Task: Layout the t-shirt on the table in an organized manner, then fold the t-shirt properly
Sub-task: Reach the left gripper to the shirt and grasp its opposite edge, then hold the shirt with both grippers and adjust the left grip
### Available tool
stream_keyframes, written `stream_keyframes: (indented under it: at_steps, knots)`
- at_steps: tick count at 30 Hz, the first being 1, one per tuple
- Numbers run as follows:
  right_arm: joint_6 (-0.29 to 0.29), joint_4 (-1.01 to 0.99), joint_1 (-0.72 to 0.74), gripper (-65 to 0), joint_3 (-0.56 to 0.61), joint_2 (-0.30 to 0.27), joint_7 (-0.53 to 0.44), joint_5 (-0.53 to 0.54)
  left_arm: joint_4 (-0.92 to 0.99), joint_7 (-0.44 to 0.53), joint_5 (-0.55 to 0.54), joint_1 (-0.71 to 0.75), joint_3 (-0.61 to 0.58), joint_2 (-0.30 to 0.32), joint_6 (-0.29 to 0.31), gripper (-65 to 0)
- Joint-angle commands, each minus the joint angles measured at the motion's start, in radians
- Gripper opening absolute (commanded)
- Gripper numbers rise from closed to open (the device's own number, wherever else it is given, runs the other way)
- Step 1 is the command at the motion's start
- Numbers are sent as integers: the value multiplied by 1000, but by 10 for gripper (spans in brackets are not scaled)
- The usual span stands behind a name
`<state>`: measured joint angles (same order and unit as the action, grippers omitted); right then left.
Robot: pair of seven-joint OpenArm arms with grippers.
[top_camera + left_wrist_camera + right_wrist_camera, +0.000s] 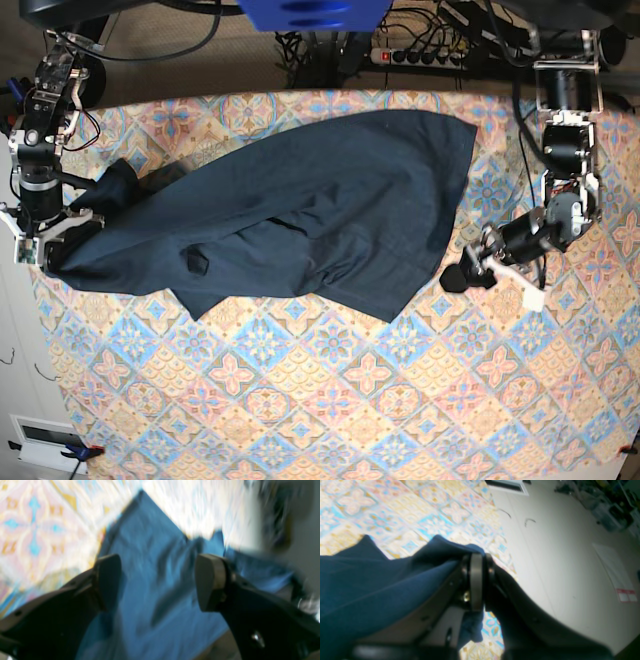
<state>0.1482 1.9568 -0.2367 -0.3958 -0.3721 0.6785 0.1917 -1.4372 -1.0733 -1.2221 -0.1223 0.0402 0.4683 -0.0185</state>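
A lab: power strip (pixel 425 55), tangled cables (pixel 310 45), cluttered storage bins (pixel 607 515)

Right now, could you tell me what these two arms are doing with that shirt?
They are laying out a dark navy t-shirt on the patterned table. The right claw is shut on an edge of the fabric at one end. The left claw is open, above the shirt's other end and holding nothing. The shirt lies spread but wrinkled, and no fold is made yet.

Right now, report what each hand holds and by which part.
The right hand is shut on the t-shirt at an edge fold. The left hand is open, holding nothing.
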Motion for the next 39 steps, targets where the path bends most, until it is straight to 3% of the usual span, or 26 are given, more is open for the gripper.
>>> stream_keyframes:
  at_steps: [1, 7, 11, 18, 21, 25, 39]
  knots:
    - [-6, 17, 9, -646, -7, -18, -33, 1, 36, -2, -28, -66, -27, -27, 15, -194]
    - [-6, 17, 9, -646, -5, -18, -33, 1, 138, 40, 199, -199, -145, -171, 15, -194]
    - [-6, 17, 9, -646, -7, -18, -33, 1, 141, 61, 328, -216, -196, -224, 15, -194]
    - [-6, 17, 10, -646, -7, -18, -33, 1, 135, 54, 336, -158, -61, -220, 15, -194]
    - [-6, 17, 9, -646, -4, -17, -33, 1, 86, 52, 336, -115, -27, -184, 15, -194]
    - [-6, 17, 9, -646, -2, -17, -33, 1, 40, 54, 338, -73, -30, -164, 15, -194]
    - [-6, 19, 12, -646, -2, -17, -33, 1, 98, 61, 336, -67, -26, -201, 15, -194]
